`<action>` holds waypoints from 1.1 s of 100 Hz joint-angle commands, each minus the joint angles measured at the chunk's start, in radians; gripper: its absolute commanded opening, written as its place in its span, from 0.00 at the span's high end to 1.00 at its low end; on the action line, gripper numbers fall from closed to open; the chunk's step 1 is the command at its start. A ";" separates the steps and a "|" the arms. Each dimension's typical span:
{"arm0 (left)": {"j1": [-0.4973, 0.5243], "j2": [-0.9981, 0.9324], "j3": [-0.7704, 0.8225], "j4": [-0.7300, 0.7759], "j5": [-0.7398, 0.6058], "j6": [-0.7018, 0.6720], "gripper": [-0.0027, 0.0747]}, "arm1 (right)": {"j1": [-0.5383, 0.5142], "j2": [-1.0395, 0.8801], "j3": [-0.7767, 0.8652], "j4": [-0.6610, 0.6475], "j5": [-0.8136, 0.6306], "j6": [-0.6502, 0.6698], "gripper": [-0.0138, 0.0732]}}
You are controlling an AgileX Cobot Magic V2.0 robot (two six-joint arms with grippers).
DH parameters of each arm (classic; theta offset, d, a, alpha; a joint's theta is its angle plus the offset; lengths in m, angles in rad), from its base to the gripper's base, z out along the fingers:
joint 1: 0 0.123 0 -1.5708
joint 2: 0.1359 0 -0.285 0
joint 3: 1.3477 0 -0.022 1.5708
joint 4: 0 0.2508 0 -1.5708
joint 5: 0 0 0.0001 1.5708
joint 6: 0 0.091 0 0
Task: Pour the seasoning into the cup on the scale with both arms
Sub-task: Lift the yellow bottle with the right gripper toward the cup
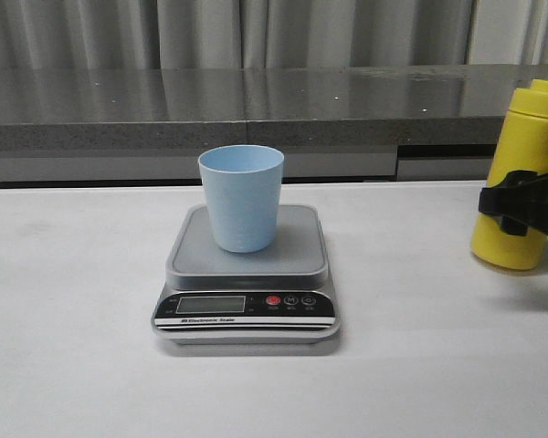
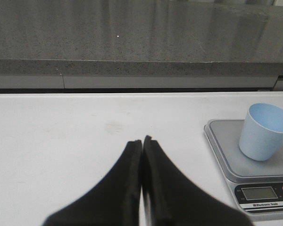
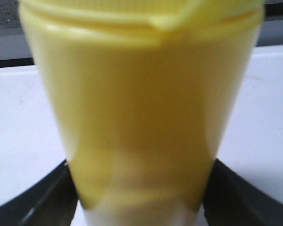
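1. Front view: a light blue cup (image 1: 241, 197) stands upright on the kitchen scale (image 1: 247, 274) at mid-table. Well apart at the right edge, the right gripper (image 1: 521, 208) clasps the yellow seasoning bottle (image 1: 522, 178) around its middle, upright and still on the table.
2. Left wrist view: the left gripper (image 2: 142, 143) hovers with fingers pressed together, holding nothing, the cup and scale off to one side.
3. Right wrist view: the bottle fills the frame between the dark fingers (image 3: 35, 202). The grasp looks done; carrying and pouring remain.

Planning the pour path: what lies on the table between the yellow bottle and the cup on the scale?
Nothing: in the front view only bare white table separates the yellow squeeze bottle, held by the right pincer, from the light blue cup on the scale.
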 commanded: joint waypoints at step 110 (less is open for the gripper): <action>0.003 0.008 -0.024 0.000 -0.076 -0.008 0.99 | 0.015 -0.635 -0.042 -0.590 0.643 -0.035 0.47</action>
